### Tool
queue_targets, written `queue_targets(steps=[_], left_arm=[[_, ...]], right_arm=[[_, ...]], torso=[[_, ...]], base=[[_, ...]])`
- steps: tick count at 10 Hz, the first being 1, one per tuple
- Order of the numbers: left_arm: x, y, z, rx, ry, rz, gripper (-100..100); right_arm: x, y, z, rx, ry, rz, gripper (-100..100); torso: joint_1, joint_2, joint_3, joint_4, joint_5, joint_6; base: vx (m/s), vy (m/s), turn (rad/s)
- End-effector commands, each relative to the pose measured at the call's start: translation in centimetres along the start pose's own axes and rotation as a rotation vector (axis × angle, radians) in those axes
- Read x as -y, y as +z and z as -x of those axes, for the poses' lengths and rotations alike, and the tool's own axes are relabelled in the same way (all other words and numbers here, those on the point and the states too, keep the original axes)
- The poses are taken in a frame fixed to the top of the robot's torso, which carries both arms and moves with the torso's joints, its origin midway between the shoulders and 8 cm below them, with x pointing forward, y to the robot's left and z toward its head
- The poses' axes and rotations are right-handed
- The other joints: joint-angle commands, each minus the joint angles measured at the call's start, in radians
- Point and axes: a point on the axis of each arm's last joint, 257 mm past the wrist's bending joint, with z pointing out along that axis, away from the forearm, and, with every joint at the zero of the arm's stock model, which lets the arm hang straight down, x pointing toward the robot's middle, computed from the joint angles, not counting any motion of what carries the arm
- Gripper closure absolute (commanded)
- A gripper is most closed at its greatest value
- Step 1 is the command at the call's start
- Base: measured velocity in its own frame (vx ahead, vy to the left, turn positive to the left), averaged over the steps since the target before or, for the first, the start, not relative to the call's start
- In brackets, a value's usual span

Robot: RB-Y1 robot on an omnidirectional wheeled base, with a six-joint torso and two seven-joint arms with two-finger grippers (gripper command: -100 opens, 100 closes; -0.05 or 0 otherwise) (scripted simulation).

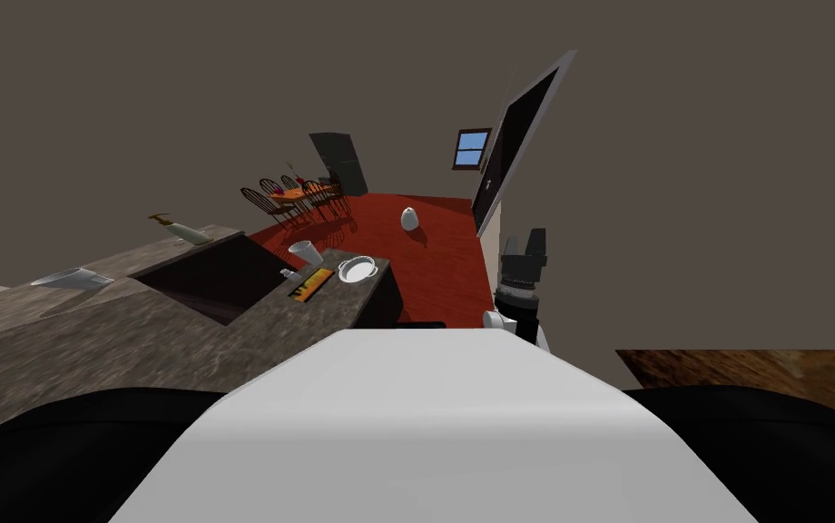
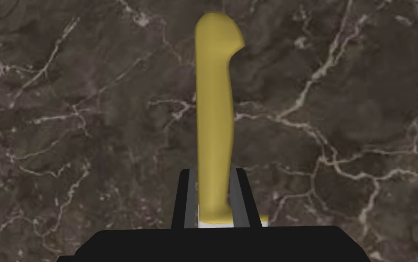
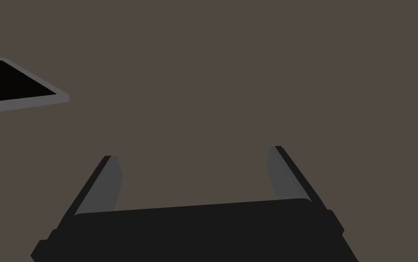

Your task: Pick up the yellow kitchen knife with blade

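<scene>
The knife's yellow handle runs straight out from my left gripper, which is shut on it with both fingers pressing its sides. A thin white strip shows at the handle's near end; the blade is hidden by the gripper's body. Behind the knife lies a dark veined marble counter, and I cannot tell whether the knife touches it. My right gripper is raised to the right of the counter's end, its fingers standing open with nothing between them.
The marble counter holds a sunken sink, a white cup, a white dish, an orange flat item and a pale bottle. On the red floor beyond are a white rounded object and a dining set.
</scene>
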Motion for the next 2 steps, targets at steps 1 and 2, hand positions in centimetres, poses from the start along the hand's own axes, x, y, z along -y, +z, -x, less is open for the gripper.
queue_targets(steps=[1,2], left_arm=[[0.0,0.0,0.0,0.0,0.0,0.0,100],[0.0,0.0,0.02,0.0,-0.001,0.0,0]], right_arm=[[0.0,0.0,0.0,0.0,0.0,0.0,0],[0.0,0.0,0.0,0.0,0.0,0.0,0]], torso=[[0.0,0.0,0.0,0.0,0.0,0.0],[0.0,0.0,0.0,0.0,0.0,0.0]], base=[[0.0,0.0,0.0],[0.0,0.0,0.0]])
